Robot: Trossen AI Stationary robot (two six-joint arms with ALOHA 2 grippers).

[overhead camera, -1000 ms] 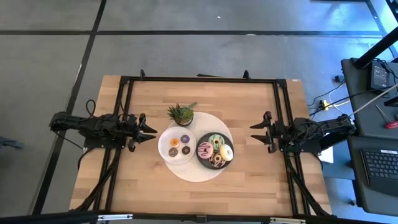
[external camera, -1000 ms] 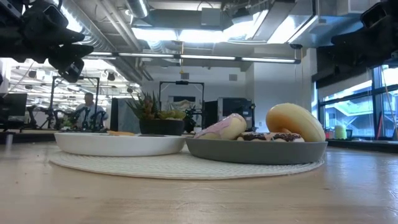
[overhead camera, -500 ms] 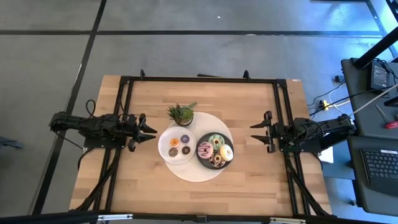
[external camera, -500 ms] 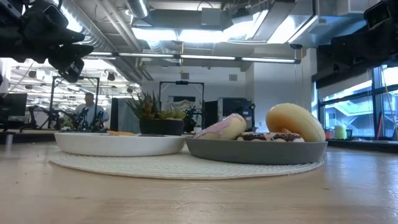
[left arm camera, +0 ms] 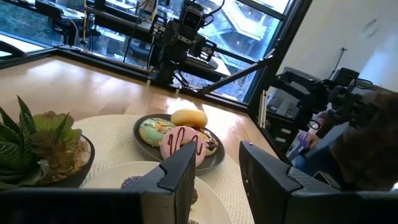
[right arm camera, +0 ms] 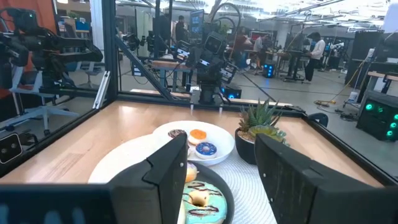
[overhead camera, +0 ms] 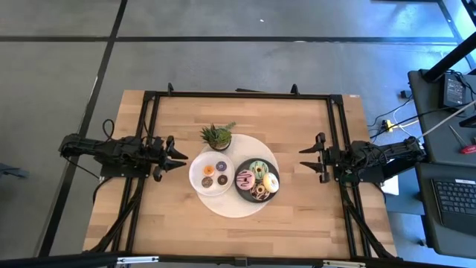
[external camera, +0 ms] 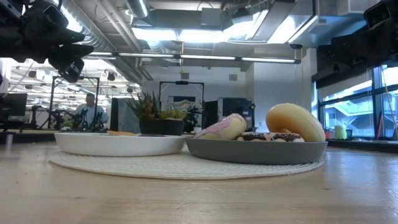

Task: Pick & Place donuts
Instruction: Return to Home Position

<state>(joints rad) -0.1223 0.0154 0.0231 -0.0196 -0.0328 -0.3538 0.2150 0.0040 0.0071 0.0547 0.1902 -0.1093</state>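
Observation:
A dark grey plate (overhead camera: 246,190) on a round white mat carries the larger donuts: green-iced (overhead camera: 258,167), pink (overhead camera: 244,179), white (overhead camera: 271,182) and chocolate-sprinkled (overhead camera: 259,191). To its left, a white plate (overhead camera: 201,170) bears four mini donuts (overhead camera: 214,173). In the low view the white donut (external camera: 294,122) leans up on the grey plate (external camera: 256,151). My left gripper (overhead camera: 178,157) hovers open at the mat's left, above the table. My right gripper (overhead camera: 306,159) hovers open at the mat's right. Each wrist view shows its own open fingers (left arm camera: 214,174) (right arm camera: 221,165) facing the plates.
A small potted green plant (overhead camera: 217,136) stands on the mat's far edge behind the white plate. A black frame (overhead camera: 238,95) runs around the tabletop. Bare wood lies at the near and far sides. A person (external camera: 90,111) sits in the room beyond.

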